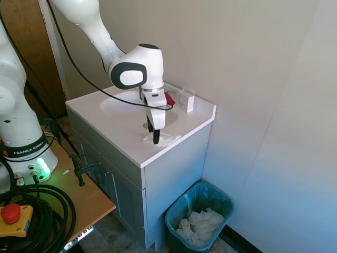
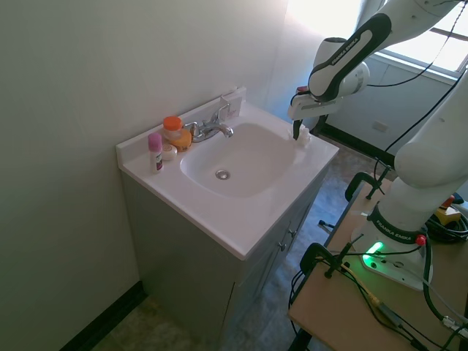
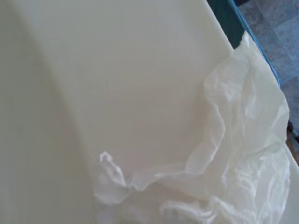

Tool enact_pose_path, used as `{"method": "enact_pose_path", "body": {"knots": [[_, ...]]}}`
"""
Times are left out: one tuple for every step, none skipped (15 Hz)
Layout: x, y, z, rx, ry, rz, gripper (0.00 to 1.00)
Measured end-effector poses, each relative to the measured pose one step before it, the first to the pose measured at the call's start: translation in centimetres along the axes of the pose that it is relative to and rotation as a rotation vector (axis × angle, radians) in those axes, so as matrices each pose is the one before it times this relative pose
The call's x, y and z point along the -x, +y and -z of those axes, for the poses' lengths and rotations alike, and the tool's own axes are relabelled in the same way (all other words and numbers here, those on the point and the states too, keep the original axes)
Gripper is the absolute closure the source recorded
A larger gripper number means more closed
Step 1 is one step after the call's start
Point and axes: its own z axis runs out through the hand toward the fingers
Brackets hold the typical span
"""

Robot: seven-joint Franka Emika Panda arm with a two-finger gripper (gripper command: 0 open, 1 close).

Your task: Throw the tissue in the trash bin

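The tissue [image 1: 166,139] lies crumpled and white on the front right part of the white vanity top [image 1: 113,134], close to its edge. It also shows small in the second exterior view, tissue [image 2: 303,136], and fills the wrist view as thin ragged folds, tissue [image 3: 233,154]. My gripper [image 1: 153,135] points straight down with its dark fingers open, tips at the tissue's sink-side edge; nothing is held. From the other side the gripper [image 2: 297,132] stands right over the tissue. The teal trash bin [image 1: 174,232] stands on the floor below the vanity's corner, lined with a bag.
A heap of crumpled white paper [image 1: 200,224] lies inside the bin. The sink basin [image 2: 241,161] sits behind the gripper, with a faucet [image 2: 212,129], an orange-capped bottle [image 2: 173,129], a pink tube [image 2: 155,151] and a white box [image 1: 189,103] along the back. A wall stands close on the bin's side.
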Motion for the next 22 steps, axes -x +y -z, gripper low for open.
{"method": "enact_pose_path", "body": {"knots": [[-0.375,-0.312,-0.334,0.00135,-0.00271,-0.00830,1.00],[-0.195,-0.314,-0.238,0.00071,-0.00159,-0.00359,1.00],[-0.110,-0.282,-0.111,-0.00110,-0.00003,-0.00190,1.00],[-0.031,-0.197,-0.052,-0.00119,-0.00053,-0.00059,1.00],[-0.003,-0.160,0.076,-0.00265,0.00059,0.00026,1.00],[0.072,-0.171,0.069,-0.00261,0.00081,0.00160,1.00],[0.065,-0.162,0.067,-0.00192,0.00138,0.00293,1.00],[0.044,-0.150,0.071,-0.00248,0.00165,0.00223,1.00],[-0.014,-0.108,0.075,-0.00380,0.00235,0.00137,1.00],[-0.049,-0.028,0.044,-0.00396,0.00210,0.00150,1.00],[-0.101,0.023,0.040,-0.00432,0.00072,0.00080,1.00],[-0.140,0.092,0.022,-0.00291,0.00053,-0.00097,1.00],[-0.146,0.093,0.023,-0.00344,-0.00031,-0.00125,1.00],[-0.108,0.031,0.040,-0.00347,-0.00065,-0.00147,1.00],[-0.022,-0.025,0.050,-0.00175,-0.00001,-0.00075,1.00],[0.004,-0.085,0.130,-0.00289,0.00152,0.00076,1.00],[-0.009,-0.122,0.271,-0.00548,0.00325,0.00171,1.00],[-0.008,-0.121,0.365,-0.00746,0.00314,0.00134,1.00],[-0.007,-0.138,0.591,-0.00975,0.00250,0.00228,1.00],[-0.088,-0.144,0.947,-0.01413,0.00484,0.00069,1.00],[-0.182,-0.020,1.244,-0.01534,0.00178,-0.00432,1.00],[-0.392,0.128,1.567,-0.02200,0.00365,-0.01308,1.00]]}}
